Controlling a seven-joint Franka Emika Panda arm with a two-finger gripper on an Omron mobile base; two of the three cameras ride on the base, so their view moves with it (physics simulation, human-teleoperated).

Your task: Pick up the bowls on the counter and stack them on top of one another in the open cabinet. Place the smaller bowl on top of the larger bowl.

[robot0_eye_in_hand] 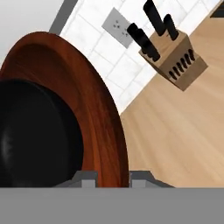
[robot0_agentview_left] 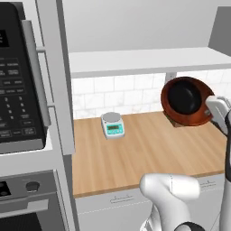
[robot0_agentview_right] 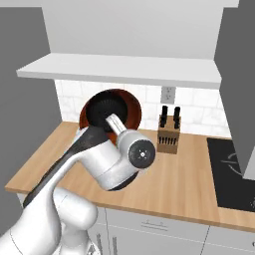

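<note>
The larger bowl (robot0_agentview_left: pixel 186 101), reddish-brown, hangs tilted on edge above the right part of the wooden counter (robot0_agentview_left: pixel 144 149). My gripper (robot0_agentview_left: pixel 213 106) is shut on its rim from the right side. From the right base view the bowl (robot0_agentview_right: pixel 130 105) sits behind my hand (robot0_agentview_right: pixel 112 122), below the white ledge of the open cabinet (robot0_agentview_right: pixel 119 69). In the hand view the brown rim (robot0_eye_in_hand: pixel 103 118) runs down between my fingertips (robot0_eye_in_hand: pixel 85 177). The small black bowl is nested inside the larger one.
A white-and-teal kitchen scale (robot0_agentview_left: pixel 112 125) stands near the backsplash. A black microwave (robot0_agentview_left: pixel 18 81) fills the tall unit on the left. A knife block (robot0_agentview_right: pixel 169 132) stands under a wall outlet (robot0_agentview_right: pixel 167 93), with a dark cooktop (robot0_agentview_right: pixel 231 174) to its right.
</note>
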